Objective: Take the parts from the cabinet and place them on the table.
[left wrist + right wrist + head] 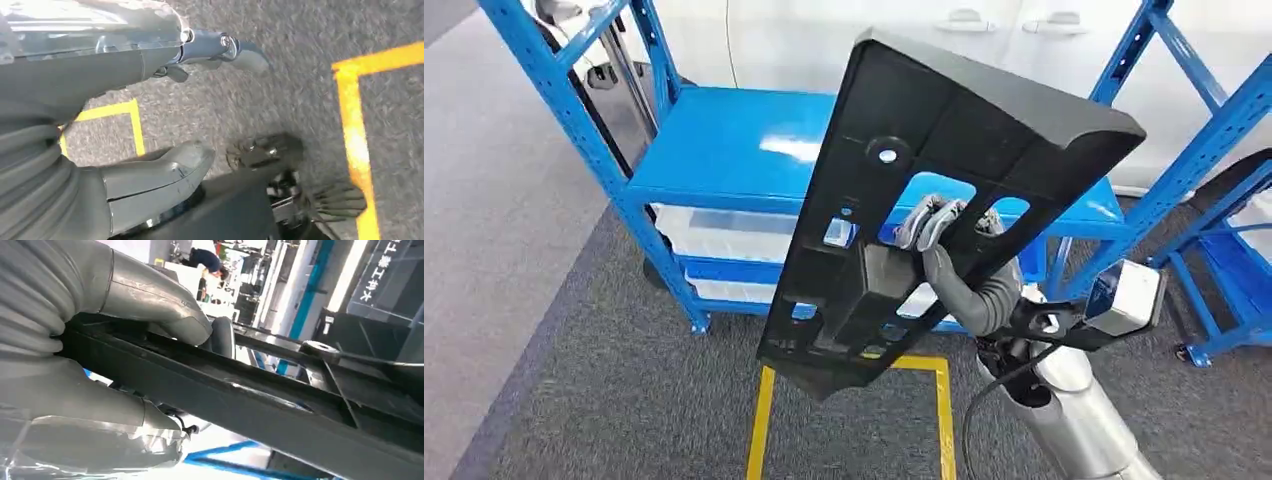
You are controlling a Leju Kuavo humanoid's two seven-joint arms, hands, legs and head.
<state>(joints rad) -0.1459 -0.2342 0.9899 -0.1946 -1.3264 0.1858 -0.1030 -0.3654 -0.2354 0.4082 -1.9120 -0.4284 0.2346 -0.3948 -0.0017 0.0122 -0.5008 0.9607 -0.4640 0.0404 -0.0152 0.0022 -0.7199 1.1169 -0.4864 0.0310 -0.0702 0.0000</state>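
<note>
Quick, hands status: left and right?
Left hand: holds nothing, fingers apart, open.
Right hand: grips the black panel.

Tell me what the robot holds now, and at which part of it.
The right hand holds a large black plastic panel. Its fingers reach through a cut-out near the panel's middle and grip the edge there. The left hand holds nothing.

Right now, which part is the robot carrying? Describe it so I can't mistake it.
Look in front of the blue shelving cart. The long black plastic panel tilts upright there, held by the right robot hand through a cutout. Nothing else nearby is black, flat and full of openings.
</note>
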